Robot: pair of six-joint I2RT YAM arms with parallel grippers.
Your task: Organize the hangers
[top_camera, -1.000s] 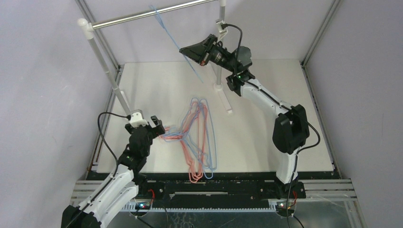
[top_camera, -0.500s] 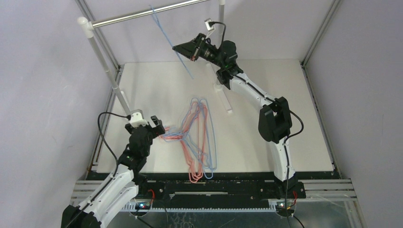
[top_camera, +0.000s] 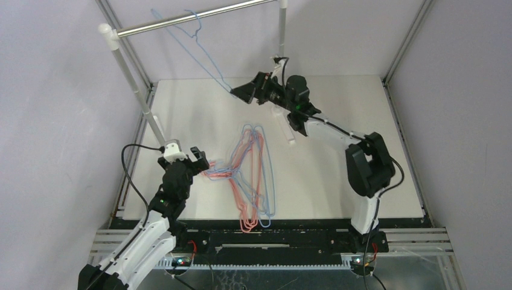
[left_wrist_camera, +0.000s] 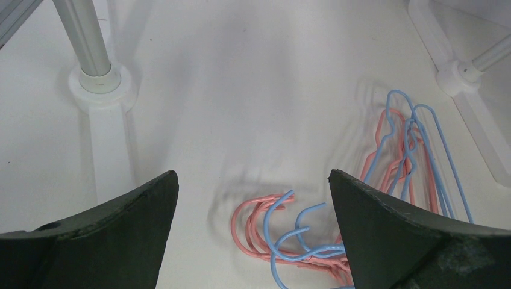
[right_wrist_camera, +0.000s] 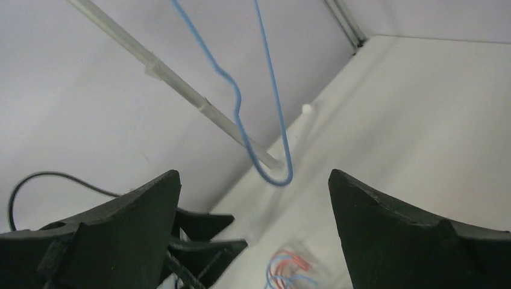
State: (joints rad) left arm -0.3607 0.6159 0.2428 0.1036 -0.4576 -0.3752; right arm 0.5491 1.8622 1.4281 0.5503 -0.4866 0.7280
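**A:** Entry one: the light blue thin wire hanger, triangular with a top hook. Location?

**B:** Hooked over the silver metal rail, hanging tilted. Its lower corner sits just ahead of the right gripper, in line with the gap and clear of both fingers. Jaws are spread wide and hold nothing.

**A:** Entry two: the heap of pink-red and light blue wire hangers?

**B:** Tangled and lying flat on the white table. The hooks point toward the left gripper, just in front of it. Jaws are fully apart and empty.
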